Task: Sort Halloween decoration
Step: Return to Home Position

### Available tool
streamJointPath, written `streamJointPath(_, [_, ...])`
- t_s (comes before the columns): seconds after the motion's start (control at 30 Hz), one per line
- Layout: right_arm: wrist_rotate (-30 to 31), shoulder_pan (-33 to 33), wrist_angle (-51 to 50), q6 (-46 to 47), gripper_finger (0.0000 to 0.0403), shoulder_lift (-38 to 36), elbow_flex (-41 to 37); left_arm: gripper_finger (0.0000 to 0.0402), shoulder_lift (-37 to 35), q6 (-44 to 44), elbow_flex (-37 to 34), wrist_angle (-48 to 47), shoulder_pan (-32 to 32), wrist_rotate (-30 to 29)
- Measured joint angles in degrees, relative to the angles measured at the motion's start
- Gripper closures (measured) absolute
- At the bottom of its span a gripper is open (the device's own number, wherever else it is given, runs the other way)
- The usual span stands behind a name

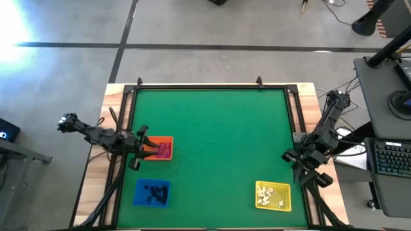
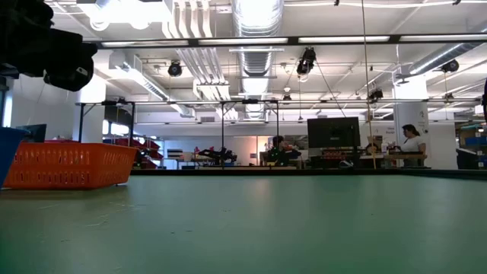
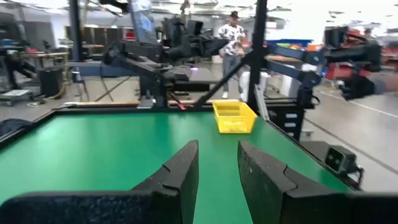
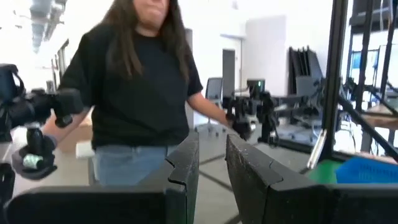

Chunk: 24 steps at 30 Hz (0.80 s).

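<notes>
Three small trays sit along the near part of the green table. The orange tray (image 1: 160, 148) holds pinkish-purple trinkets (image 1: 164, 151). The blue tray (image 1: 152, 193) holds black trinkets (image 1: 154, 191), and the yellow tray (image 1: 273, 196) holds white trinkets (image 1: 268, 196). My left gripper (image 1: 146, 151) hovers at the orange tray's left end, pointing level across the table; its wrist view shows it (image 3: 217, 152) open with nothing between the fingers. My right gripper (image 1: 290, 157) waits at the table's right edge above the yellow tray, and it (image 4: 211, 146) is open with nothing between its fingers.
A black frame (image 1: 212, 85) rims the table. The orange tray (image 2: 68, 164) stands at the left of the low view, with a corner of the blue tray (image 2: 11, 148) beside it. A person in a black shirt (image 4: 140, 87) stands just beyond the table. The green mat's middle (image 1: 212, 141) is bare.
</notes>
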Motion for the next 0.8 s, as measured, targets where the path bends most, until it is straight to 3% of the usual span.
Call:
streamJointPath(0.27, [-0.42, 0.0, -8.82, -5.58, 0.033, -6.82, -0.36, 0.0307, 0.02, 1.3, -0.02, 1.53, -0.01, 8.61])
streamJointPath(0.5, [-0.38, 0.0, -9.42, -2.38, 0.033, -8.64, -0.4, 0.0307, 0.11, -3.44, 0.0, 1.23, -0.01, 8.6])
streamJointPath(0.8, [0.15, 0.0, -9.57, -3.94, 0.033, -8.34, -0.42, 0.0307, 0.26, -3.3, 0.68, 0.92, -0.01, 8.53])
